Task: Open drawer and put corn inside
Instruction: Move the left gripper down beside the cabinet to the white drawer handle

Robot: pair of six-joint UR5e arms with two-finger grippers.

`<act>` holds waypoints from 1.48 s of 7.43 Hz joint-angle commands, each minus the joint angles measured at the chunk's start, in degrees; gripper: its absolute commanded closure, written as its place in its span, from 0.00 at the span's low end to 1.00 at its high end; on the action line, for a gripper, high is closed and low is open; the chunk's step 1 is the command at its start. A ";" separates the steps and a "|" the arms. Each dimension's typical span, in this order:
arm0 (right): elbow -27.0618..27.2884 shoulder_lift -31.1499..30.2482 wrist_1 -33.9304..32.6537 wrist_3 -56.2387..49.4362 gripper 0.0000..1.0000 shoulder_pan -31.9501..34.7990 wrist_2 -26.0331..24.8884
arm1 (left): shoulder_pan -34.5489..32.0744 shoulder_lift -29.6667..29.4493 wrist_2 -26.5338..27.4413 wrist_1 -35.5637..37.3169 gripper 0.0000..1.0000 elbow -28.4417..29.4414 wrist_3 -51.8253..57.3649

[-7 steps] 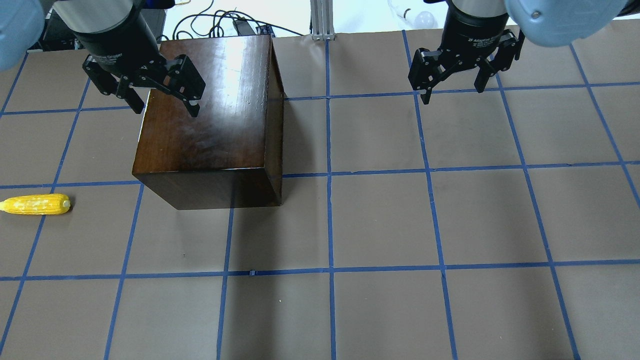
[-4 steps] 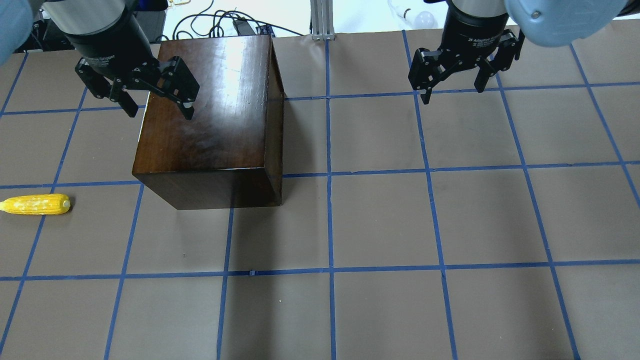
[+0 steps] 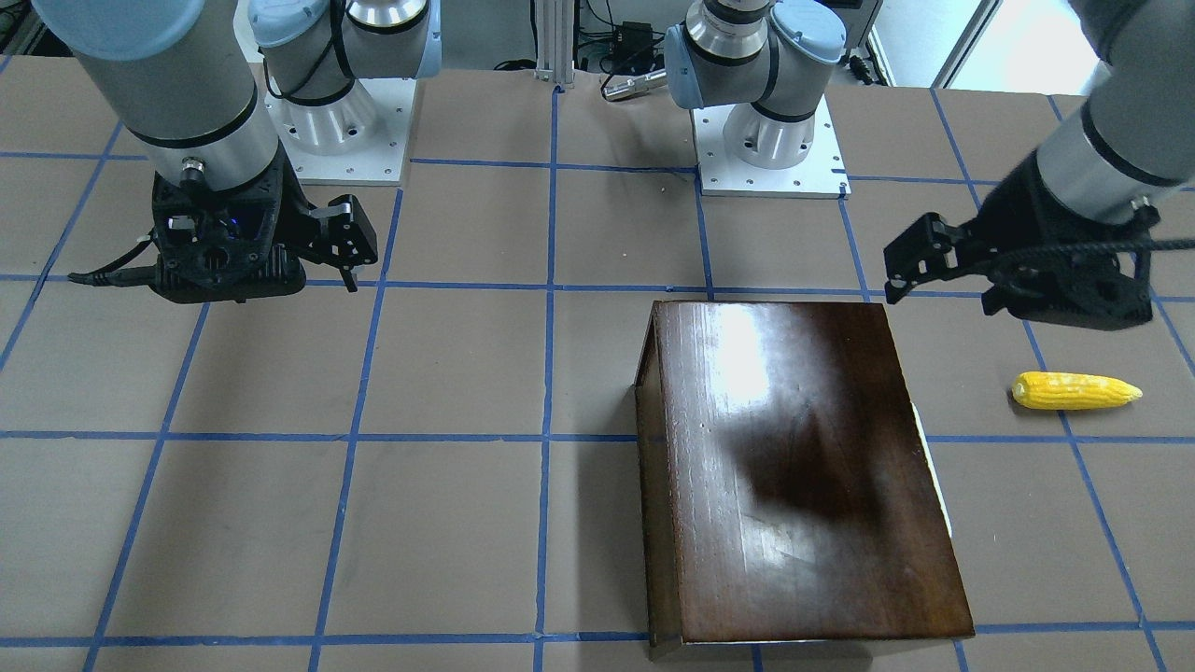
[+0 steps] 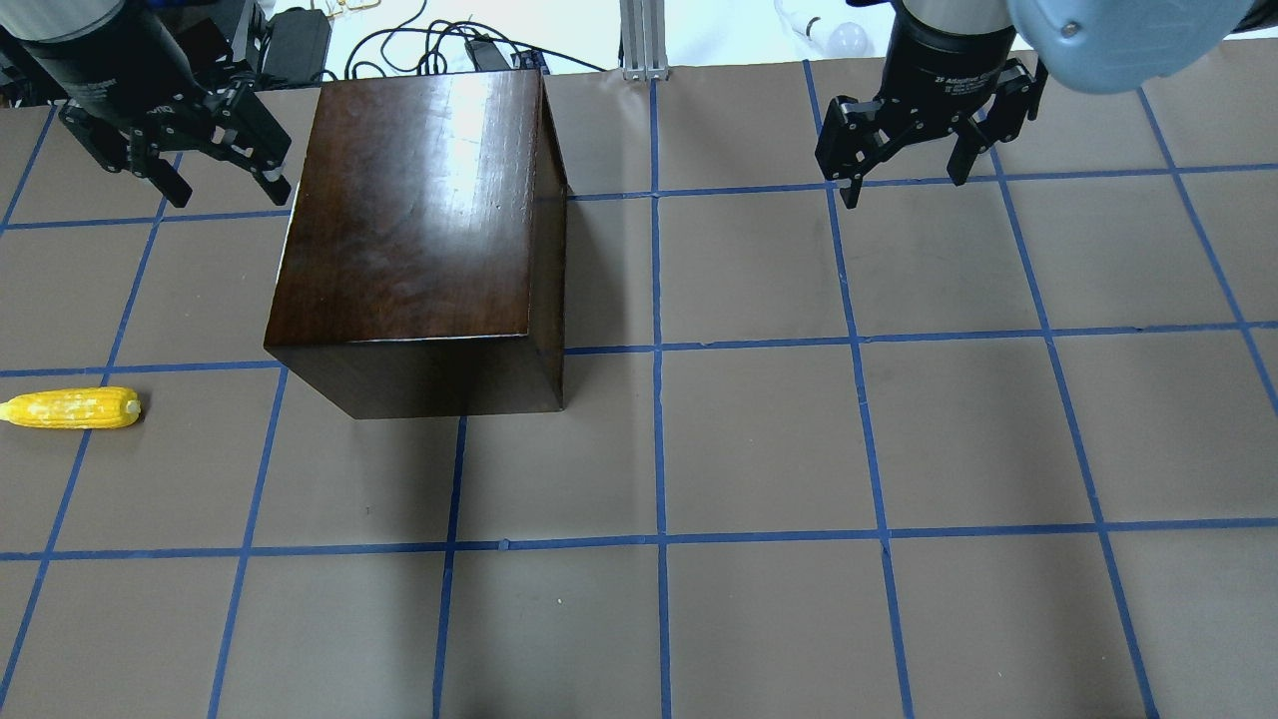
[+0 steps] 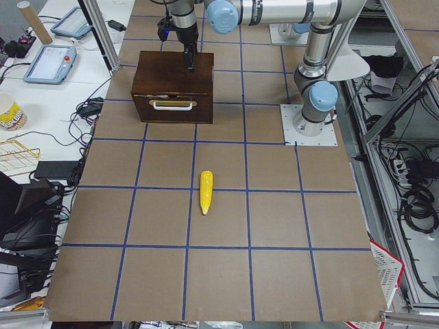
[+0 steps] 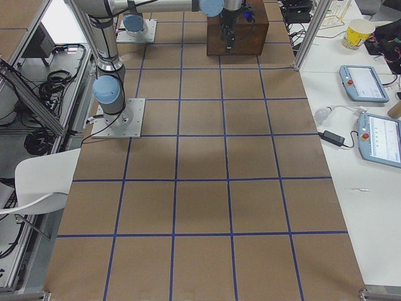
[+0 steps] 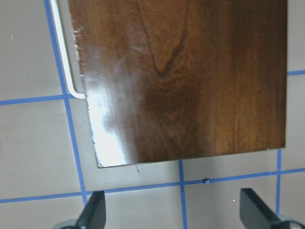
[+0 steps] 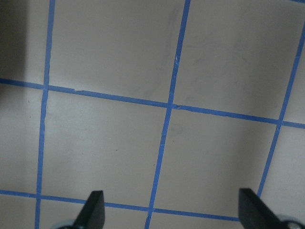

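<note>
Left gripper (image 4: 230,185) spread wide, empty, hovering just beside box (image 4: 419,200), right gripper (image 4: 907,165) also wide and empty, well apart; drawer (image 5: 171,113) closed in box, corn (image 4: 72,408) lying on table (image 4: 759,439) away from box

White lettering on the black body of the right tool (image 4: 905,186), which hangs over the worktop (image 4: 759,439) near its far right corner, reads in part "2F Adaptive"; the rest of that line is too small to make out. Print on the paper cup (image 5: 7,111) beyond the worktop's edge is too small to read.
</note>
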 commanded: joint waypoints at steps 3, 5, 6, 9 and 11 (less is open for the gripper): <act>0.00 0.00 0.05 0.04 0.00 0.00 0.00 | 9.80 -11.12 -9.70 4.41 0.00 1.52 11.40; 0.00 0.00 0.05 0.04 0.00 0.00 0.00 | 10.61 -13.51 -9.98 5.31 0.00 1.96 14.47; 0.00 0.00 -0.04 0.04 0.00 0.00 0.00 | 11.83 -14.47 -11.98 5.49 0.00 2.05 15.19; 0.00 0.00 0.05 0.04 0.00 0.00 0.00 | 12.63 -17.03 -15.25 6.72 0.00 1.17 14.77; 0.00 0.00 0.05 0.04 0.00 0.00 0.00 | 12.46 -17.38 -16.48 6.72 0.00 0.21 14.50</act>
